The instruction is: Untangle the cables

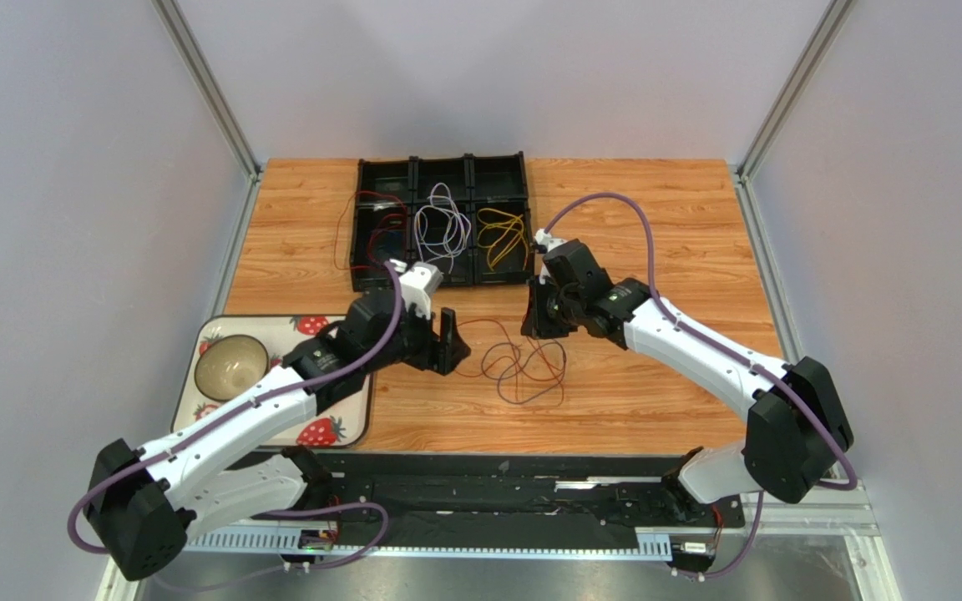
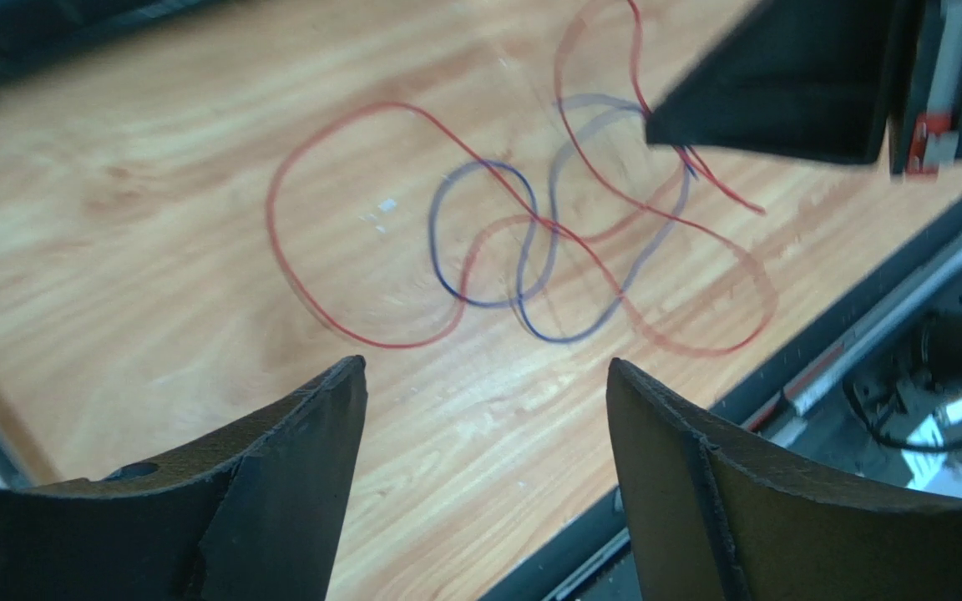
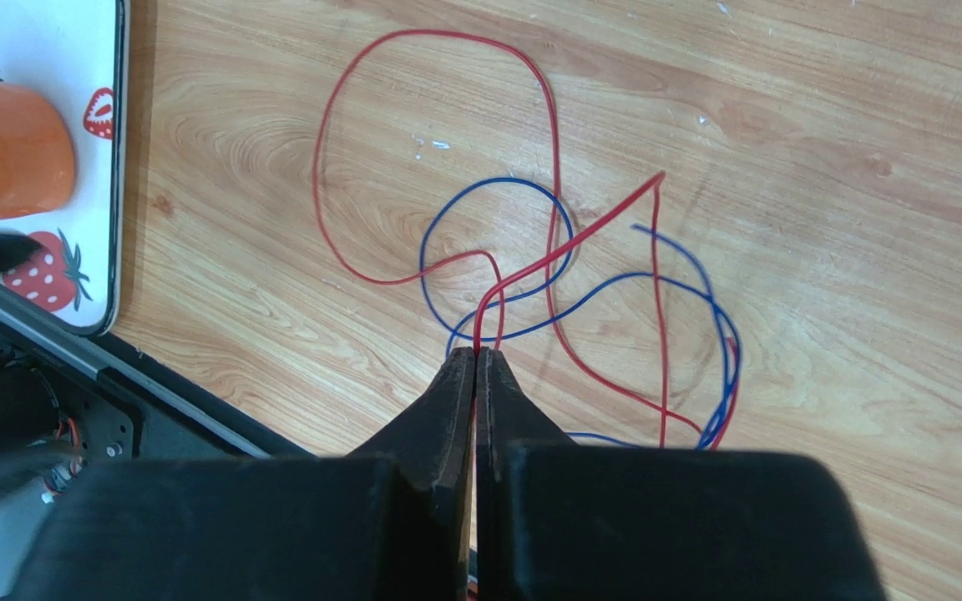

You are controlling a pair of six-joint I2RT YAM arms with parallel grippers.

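Note:
A red cable [image 3: 449, 38] and a blue cable [image 3: 486, 184] lie looped through each other on the wooden table [image 1: 674, 376], seen as a small tangle [image 1: 526, 369] from above. My right gripper [image 3: 476, 354] is shut on the red cable, which runs out from between its tips. My left gripper [image 2: 486, 373] hovers open just left of the tangle, nothing between its fingers; the red cable [image 2: 275, 238] and blue cable [image 2: 442, 269] lie ahead of it. More cables rest in the black tray's compartments: dark red [image 1: 380, 226], white and lilac [image 1: 442, 226], yellow [image 1: 502, 236].
The black compartment tray [image 1: 442, 160] stands at the back centre. A strawberry-print tray [image 1: 323, 432] with a bowl [image 1: 229, 363] sits at the near left. The table's near edge meets a black rail [image 1: 511, 470]. Metal frame posts stand at the back corners.

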